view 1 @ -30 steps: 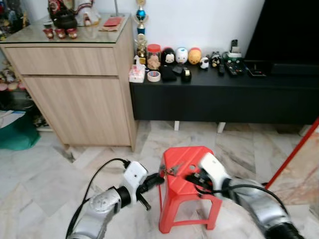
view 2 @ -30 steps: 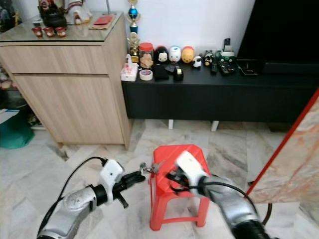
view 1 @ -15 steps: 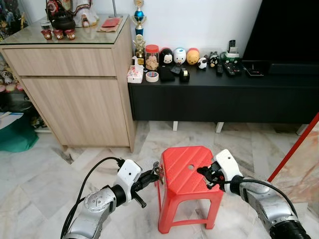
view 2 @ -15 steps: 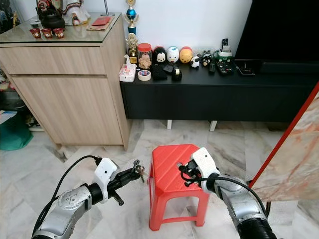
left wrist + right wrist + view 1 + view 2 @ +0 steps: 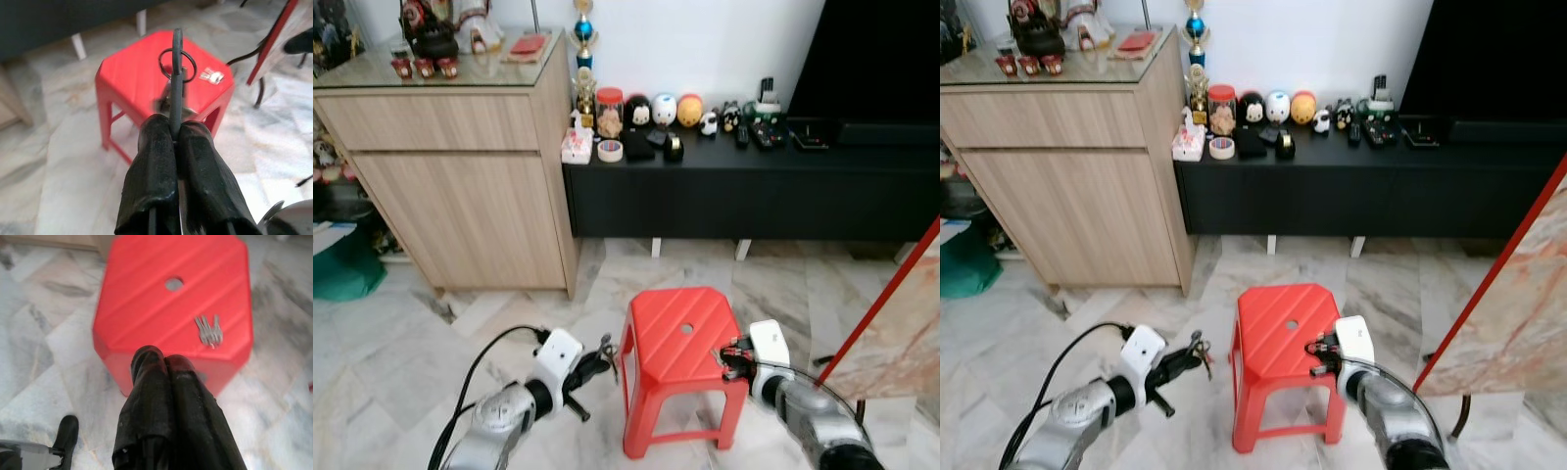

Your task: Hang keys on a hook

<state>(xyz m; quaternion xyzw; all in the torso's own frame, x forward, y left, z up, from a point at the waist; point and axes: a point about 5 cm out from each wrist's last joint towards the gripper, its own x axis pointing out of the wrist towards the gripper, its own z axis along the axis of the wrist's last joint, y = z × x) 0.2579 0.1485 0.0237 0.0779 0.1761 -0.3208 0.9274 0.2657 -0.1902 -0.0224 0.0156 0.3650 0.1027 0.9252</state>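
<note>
Left wrist view: left tool [image 5: 174, 134] half-hides keys [image 5: 177, 66].

Both silver arms reach forward low, left gripper [image 5: 175, 142] pinched tight, right gripper [image 5: 164, 363] fingers pressed together.

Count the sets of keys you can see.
2. One key ring is pinched in the left gripper, beside the red stool; a small silver set lies on the stool's top. More may be hidden.
</note>
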